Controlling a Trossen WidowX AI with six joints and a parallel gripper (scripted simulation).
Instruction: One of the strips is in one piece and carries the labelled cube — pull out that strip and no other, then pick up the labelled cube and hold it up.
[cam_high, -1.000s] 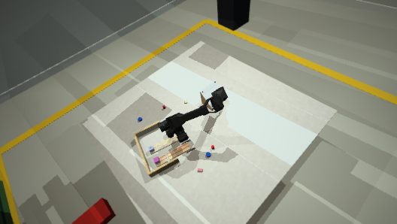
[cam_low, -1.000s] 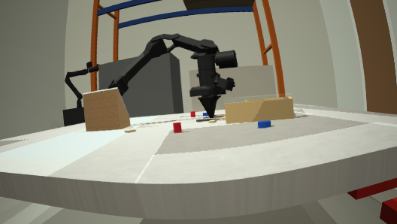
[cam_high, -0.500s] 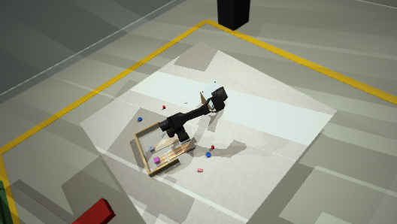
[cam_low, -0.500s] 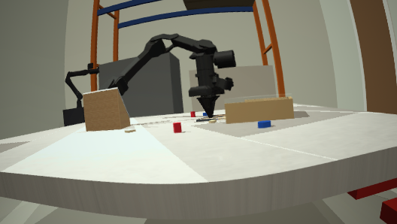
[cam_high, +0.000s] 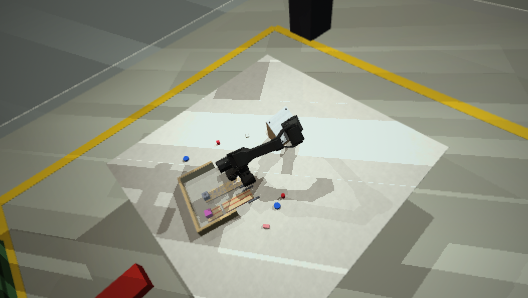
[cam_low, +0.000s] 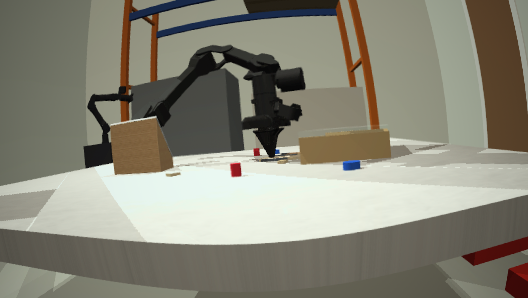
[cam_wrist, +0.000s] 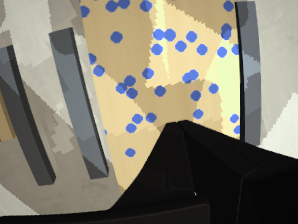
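My gripper (cam_low: 271, 155) (cam_wrist: 177, 132) is shut and empty. It points straight down, its tip low over the blue-dotted tan strip (cam_wrist: 172, 62), between two grey rails. A grey cube (cam_high: 205, 195) sits at the inner end of one strip (cam_high: 225, 191) inside the wooden frame (cam_high: 189, 205) (cam_low: 345, 148). A magenta cube (cam_high: 208, 213) sits at the inner end of the neighbouring strip (cam_high: 243, 198), which has reddish lines. Labels on the cubes are too small to read. Part of another tan strip (cam_wrist: 5, 117) shows at the left of the wrist view. The arm hides part of the frame's mouth.
Grey rails (cam_wrist: 77, 100) (cam_wrist: 251, 75) flank the dotted strip. A sloped-top box (cam_high: 278, 118) (cam_low: 137, 147) stands by the arm's base. Red pieces (cam_high: 218, 142) (cam_low: 235, 170), blue pieces (cam_high: 186, 158) (cam_high: 277, 205) (cam_low: 351, 165) and a pink block (cam_high: 266, 226) lie around the frame.
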